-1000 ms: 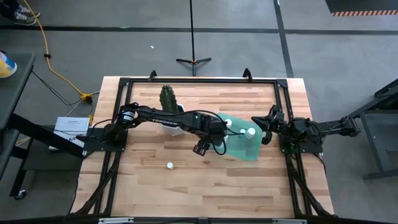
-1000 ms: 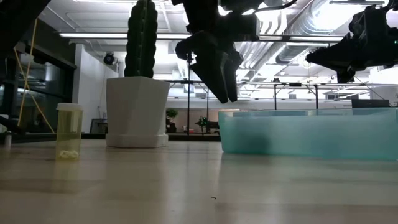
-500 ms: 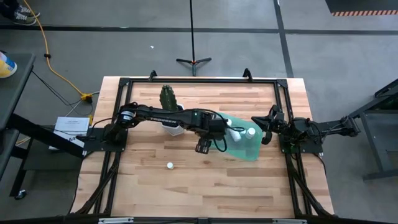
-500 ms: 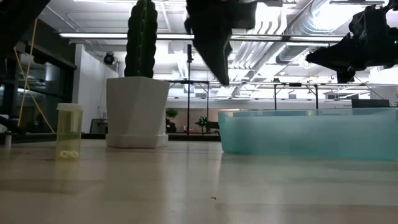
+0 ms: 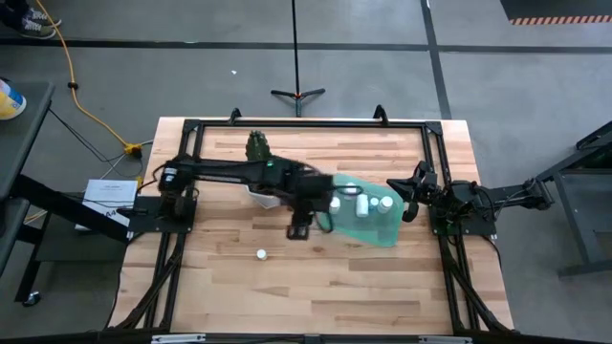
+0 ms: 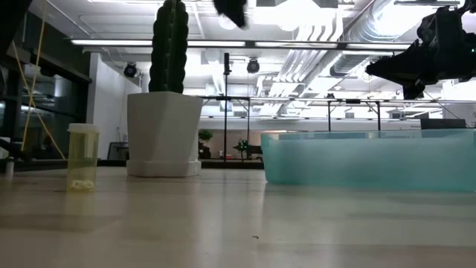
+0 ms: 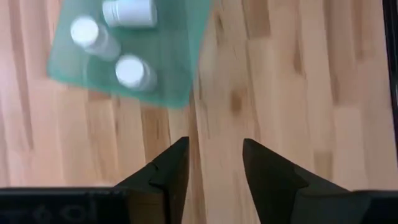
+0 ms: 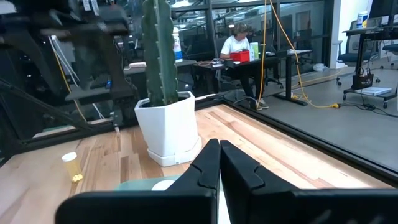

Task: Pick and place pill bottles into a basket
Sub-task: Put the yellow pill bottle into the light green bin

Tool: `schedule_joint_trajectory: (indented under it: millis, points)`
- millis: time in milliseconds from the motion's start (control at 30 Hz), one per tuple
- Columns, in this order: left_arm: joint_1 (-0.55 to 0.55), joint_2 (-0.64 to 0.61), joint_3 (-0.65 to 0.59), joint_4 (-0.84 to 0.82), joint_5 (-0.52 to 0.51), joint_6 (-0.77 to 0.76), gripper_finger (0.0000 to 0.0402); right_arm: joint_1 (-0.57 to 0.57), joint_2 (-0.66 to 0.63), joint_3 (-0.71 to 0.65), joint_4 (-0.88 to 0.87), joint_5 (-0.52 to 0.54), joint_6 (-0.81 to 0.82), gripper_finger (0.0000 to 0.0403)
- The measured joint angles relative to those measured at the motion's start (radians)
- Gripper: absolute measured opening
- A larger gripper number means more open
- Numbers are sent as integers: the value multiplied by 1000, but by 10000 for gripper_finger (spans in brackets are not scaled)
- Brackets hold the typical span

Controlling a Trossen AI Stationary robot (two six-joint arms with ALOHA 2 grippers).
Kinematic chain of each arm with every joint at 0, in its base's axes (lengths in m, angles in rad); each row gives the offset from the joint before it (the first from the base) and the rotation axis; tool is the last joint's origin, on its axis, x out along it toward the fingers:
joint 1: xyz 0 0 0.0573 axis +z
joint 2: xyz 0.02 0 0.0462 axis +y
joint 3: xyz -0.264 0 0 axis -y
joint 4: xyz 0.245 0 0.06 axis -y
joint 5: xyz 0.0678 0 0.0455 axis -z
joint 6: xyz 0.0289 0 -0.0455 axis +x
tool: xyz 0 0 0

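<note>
Teal basket (image 5: 368, 222) holds four bottles (image 5: 362, 203) in the high view; a fifth bottle (image 5: 261, 254) stands alone on the table (image 5: 229, 287), near the left gripper (image 5: 298, 230), while the right gripper (image 5: 409, 196) waits by the basket's far side. Low view: that bottle (image 6: 82, 157) stands upright beside the pot (image 6: 164, 134), so descend straight and clear of the pot. Left wrist: fingers (image 7: 168, 171) parted, empty, over bare wood; centre them before closing. Right wrist: fingers (image 8: 208, 163) pressed together, holding nothing
</note>
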Motion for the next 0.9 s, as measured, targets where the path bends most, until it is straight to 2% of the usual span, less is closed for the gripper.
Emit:
schedule_joint_trajectory:
  millis: [100, 233, 433, 533, 600, 800, 900]
  points:
    - [-50, -36, 0, -124, -49, -41, 172, 0, 0, 0, 0, 2, 0, 2]
    - [-119, -51, 0, -255, -59, -132, 166, 0, 0, 0, 0, 12, 0, 4]
    - [-215, -95, -68, -243, -82, -219, 173, 0, 0, 0, 0, 13, 0, 3]
    - [-245, -160, -202, -229, -118, -313, 175, 0, 1, 0, 0, 13, 0, 3]
    - [-260, -231, -332, -160, -125, -374, 174, 0, 0, 0, 0, 13, 0, 2]
    - [-290, -477, -758, 226, -118, -509, 173, 0, 7, 0, 0, 15, 0, 4]
    - [-294, -541, -890, 364, -77, -507, 173, 0, 7, 0, 0, 12, 0, 1]
